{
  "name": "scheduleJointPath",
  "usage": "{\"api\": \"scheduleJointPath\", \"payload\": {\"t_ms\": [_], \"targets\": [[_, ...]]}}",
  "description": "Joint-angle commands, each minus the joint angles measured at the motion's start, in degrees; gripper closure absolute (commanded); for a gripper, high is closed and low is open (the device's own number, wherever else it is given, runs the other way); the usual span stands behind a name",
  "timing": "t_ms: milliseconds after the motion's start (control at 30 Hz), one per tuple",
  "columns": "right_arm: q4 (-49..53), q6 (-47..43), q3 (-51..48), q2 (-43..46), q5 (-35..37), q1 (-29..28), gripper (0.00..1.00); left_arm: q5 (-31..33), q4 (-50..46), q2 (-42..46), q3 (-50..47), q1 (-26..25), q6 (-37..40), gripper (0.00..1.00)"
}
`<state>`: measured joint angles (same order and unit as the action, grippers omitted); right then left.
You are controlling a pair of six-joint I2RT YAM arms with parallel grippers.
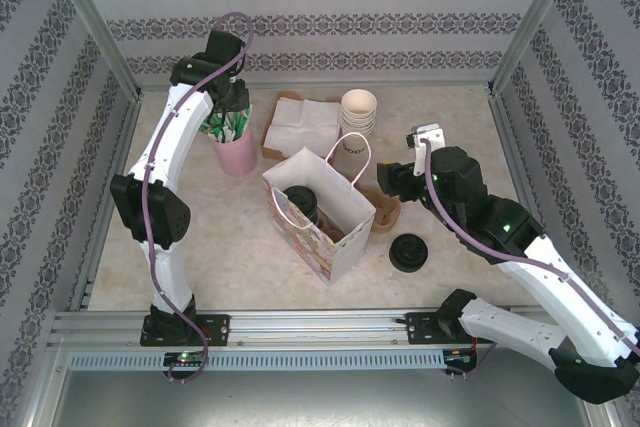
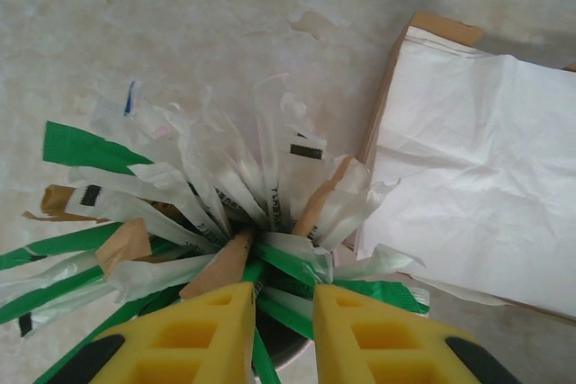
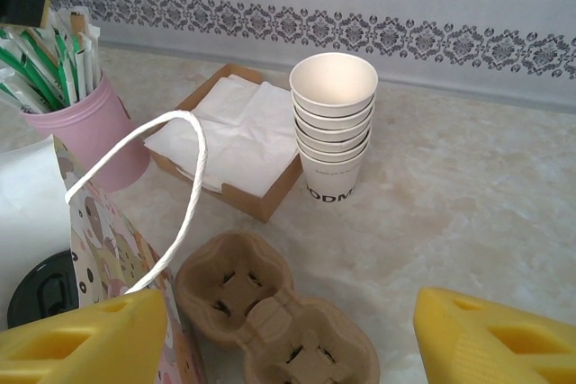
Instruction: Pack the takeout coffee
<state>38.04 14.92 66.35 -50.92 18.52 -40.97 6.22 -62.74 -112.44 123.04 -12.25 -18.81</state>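
The cream-white paper cup with black lid [image 1: 300, 201] stands inside the patterned paper bag [image 1: 322, 243] on the desk [image 1: 450, 117]. The right claw [image 3: 288, 339] is spread wide. The left claw [image 2: 283, 303] is narrowed among paper packets [image 2: 225, 186] in the pink cup [image 1: 237, 154]; I cannot tell whether it grips one.

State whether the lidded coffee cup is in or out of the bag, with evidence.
In: the cup stands upright inside the open bag, visible through its mouth from above.
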Motion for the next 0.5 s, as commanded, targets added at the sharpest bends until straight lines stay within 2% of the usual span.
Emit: {"api": "scheduleJointPath", "payload": {"t_ms": [0, 100, 467], "targets": [[-0.14, 1.25, -0.74, -0.32, -0.42, 0.54, 0.27, -2.43, -1.98, 3.37, -0.75, 0.43, -2.34, 0.75], [-0.23, 1.41, -0.51, -0.82, -0.85, 0.53, 0.26, -3.75, -0.59, 5.19, -4.28, 0.24, -3.2, 0.74], [-0.43, 1.42, -0.15, -1.95, -1.58, 0.51, 0.26, 1.75, -0.25, 6.55, -8.64, 0.37, -1.9, 0.7]]}}
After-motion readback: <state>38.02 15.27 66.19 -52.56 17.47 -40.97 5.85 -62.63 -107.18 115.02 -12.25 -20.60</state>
